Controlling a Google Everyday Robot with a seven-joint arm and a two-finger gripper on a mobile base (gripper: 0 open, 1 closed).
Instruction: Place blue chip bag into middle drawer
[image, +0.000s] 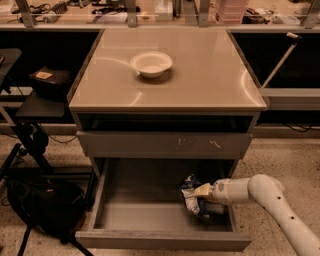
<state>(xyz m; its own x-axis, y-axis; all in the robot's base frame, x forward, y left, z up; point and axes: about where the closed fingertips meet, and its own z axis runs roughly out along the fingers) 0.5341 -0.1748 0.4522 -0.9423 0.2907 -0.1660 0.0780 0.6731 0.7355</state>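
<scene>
Black backpack (42, 207) on floor at L. White bowl (151, 63) sits on cabinet top (200, 85), L of ctr. Below, middle drawer (160, 240) stands open w/ blue chip bag (189, 201) inside, R side, pinched in gripper (200, 192). Arm (270, 195) reaches in from R.

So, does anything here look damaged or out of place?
Only small things. The shallow drawer front has pale scratch marks on its right half. The blue chip bag looks crumpled in the gripper, inside the open middle drawer. The white bowl stands upright.
</scene>
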